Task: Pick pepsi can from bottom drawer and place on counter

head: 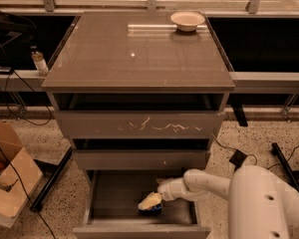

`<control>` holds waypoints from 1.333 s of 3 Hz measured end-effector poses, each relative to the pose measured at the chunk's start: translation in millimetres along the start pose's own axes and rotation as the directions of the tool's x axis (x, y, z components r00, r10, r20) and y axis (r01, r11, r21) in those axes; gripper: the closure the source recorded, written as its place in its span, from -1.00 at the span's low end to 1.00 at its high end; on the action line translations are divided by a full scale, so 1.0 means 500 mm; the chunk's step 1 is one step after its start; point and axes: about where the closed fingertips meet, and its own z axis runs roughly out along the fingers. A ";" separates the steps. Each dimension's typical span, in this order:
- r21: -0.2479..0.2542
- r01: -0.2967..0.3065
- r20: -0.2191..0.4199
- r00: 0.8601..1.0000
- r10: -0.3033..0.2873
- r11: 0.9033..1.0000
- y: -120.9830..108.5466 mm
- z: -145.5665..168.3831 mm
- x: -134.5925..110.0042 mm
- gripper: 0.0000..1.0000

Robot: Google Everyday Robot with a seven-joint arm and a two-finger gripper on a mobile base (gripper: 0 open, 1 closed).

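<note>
Camera view: glossy grey-brown bench [134,59] carries one pale bowl [188,20] at its far right corner; speckled floor [45,138] below, cardboard box [10,183] at left. Bottom drawer [114,198] stands pulled out, with the pepsi can [152,209] inside near the front. Tool [149,202] is right over the can; I cannot tell whether it is clamped.

Gripper [150,201] in bottom drawer [114,193] covers most of pepsi can [152,209]

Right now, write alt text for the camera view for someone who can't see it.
The robot's white arm reaches into the open bottom drawer, its gripper right at the blue pepsi can near the drawer's front. Above, the glossy counter holds a pale bowl near its far right corner.
</note>
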 end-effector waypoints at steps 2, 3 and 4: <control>0.059 -0.005 -0.139 0.990 0.013 0.998 -0.050 0.083 0.096 -1.00; 0.082 -0.023 -0.188 0.981 0.039 0.996 -0.063 0.111 0.142 -1.00; 0.097 -0.013 -0.265 0.963 0.039 0.995 -0.066 0.133 0.174 -0.64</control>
